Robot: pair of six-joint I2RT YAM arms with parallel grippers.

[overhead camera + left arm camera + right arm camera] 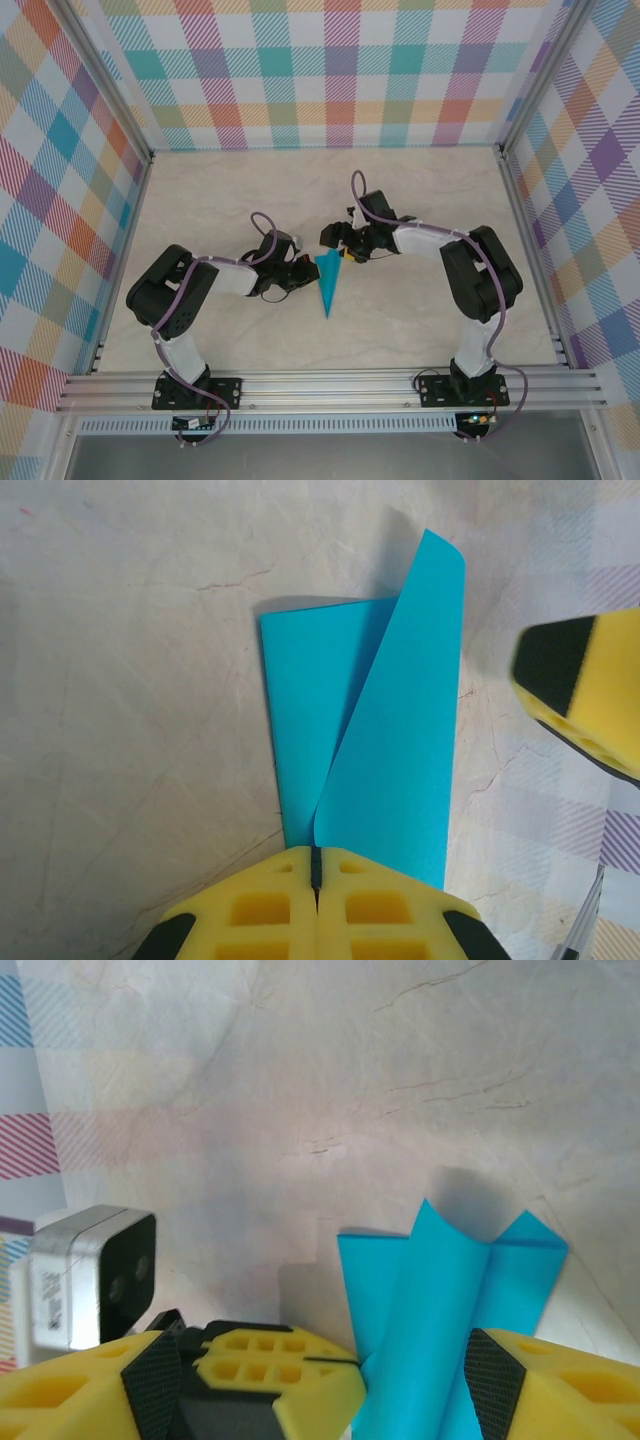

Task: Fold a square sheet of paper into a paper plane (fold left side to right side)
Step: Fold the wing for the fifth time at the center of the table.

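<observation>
Paper plane (328,285) – thin, smooth teal-blue paper folded into a slim, sharply pointed dart – lies on the pale, marble-veined table (230,200) between the two arms, its point aimed at the near edge. In the left wrist view one long flap (400,730) stands up off the flatter layer, its top corner softly curled. The left gripper (315,865), with ribbed yellow fingers and black pads, is clenched, its tips touching the plane's side edge; whether it pinches the paper I cannot tell. The right gripper (415,1390) is spread wide – the plane's raised, creased folds (440,1300) rise between its fingers, gripped by neither.
</observation>
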